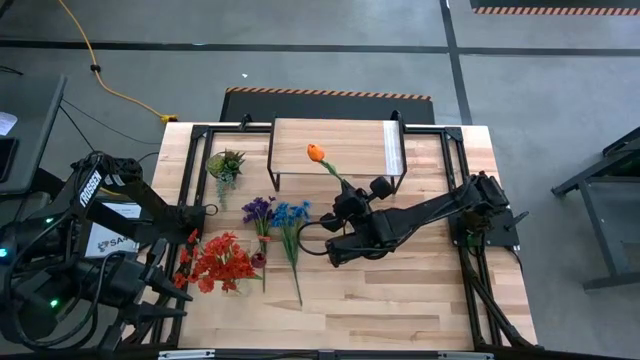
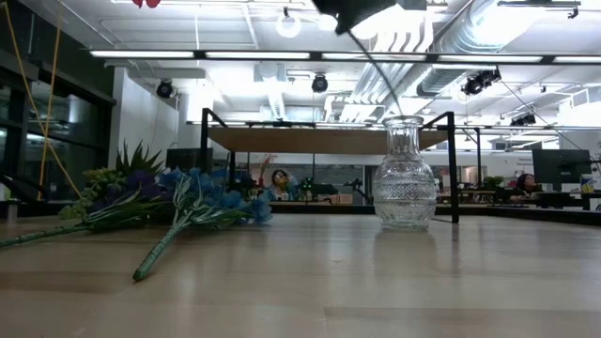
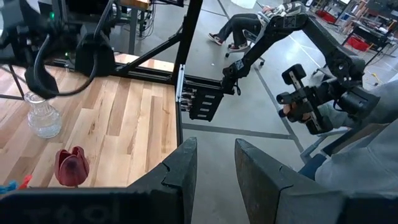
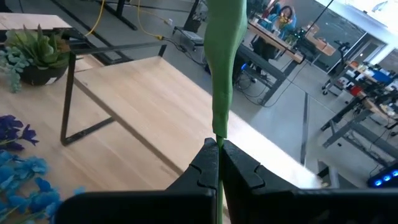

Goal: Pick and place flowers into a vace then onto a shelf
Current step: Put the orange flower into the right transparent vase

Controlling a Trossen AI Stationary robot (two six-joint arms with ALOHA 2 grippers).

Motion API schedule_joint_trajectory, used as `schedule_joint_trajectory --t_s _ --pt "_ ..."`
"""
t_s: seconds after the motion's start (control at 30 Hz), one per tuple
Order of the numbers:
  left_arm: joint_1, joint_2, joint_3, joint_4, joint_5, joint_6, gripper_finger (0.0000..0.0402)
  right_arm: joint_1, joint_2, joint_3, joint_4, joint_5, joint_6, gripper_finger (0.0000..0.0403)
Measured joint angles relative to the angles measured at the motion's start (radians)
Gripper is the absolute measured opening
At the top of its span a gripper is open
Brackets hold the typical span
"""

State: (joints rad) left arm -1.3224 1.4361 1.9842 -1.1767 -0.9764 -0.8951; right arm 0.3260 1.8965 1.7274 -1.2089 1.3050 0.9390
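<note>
**Q:** What does your right pincer hold?

**A:** My right pincer (image 4: 219, 149) is closed tight on the green stem of the orange flower (image 1: 316, 153). Nothing else is in it.

**Q:** How does the flower lie from the pincer?

**A:** Its long axis is tilted, not upright. Above my fingers the stem slants away, so the bloom hangs out over the shelf (image 1: 345, 135) beyond me. Below my fingers, the low view shows the stem slanting down to the mouth of the vase (image 2: 404, 174). I cannot tell whether its tip is inside the neck.

**Q:** Where is the vase?

**A:** Standing on the table just under my pincer, on the near side of the shelf.

**Q:** What does the next move turn on?

**A:** In my judgement, bringing the stem upright over that narrow neck, so it drops in rather than catching the rim.

**Q:** And the other arm?

**A:** My left pincer (image 3: 214, 168) is part open and empty, well away, over the table's left edge. The right is far nearer. The purple and blue flowers (image 1: 225, 262) lie flat on the table between the two.
</note>
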Motion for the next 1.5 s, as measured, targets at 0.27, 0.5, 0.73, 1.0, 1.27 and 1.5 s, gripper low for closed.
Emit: schedule_joint_trajectory --t_s 0.27,0.5,0.73,1.0,1.27,1.5 --pt "0.0 0.0 0.0 0.0 -0.01 0.0 0.0143 -0.001 0.0 -0.091 0.112 -0.001 0.001 0.0" --pt "0.0 0.0 0.0 0.0 -0.025 0.0 0.0143 -0.006 0.0 -0.172 0.19 -0.026 0.013 0.0" --pt "0.0 0.0 0.0 0.0 -0.039 0.0 0.0143 -0.006 0.0 -0.205 0.196 -0.049 0.034 0.0" --pt "0.0 0.0 0.0 0.0 -0.039 0.0 0.0143 -0.011 0.0 -0.206 0.174 -0.081 0.053 0.0" --pt "0.0 0.0 0.0 0.0 -0.039 0.0 0.0143 -0.013 0.0 -0.206 0.155 -0.111 0.078 0.0" --pt "0.0 0.0 0.0 0.0 -0.039 0.0 0.0143 -0.011 0.002 -0.277 0.215 -0.146 0.108 0.0"
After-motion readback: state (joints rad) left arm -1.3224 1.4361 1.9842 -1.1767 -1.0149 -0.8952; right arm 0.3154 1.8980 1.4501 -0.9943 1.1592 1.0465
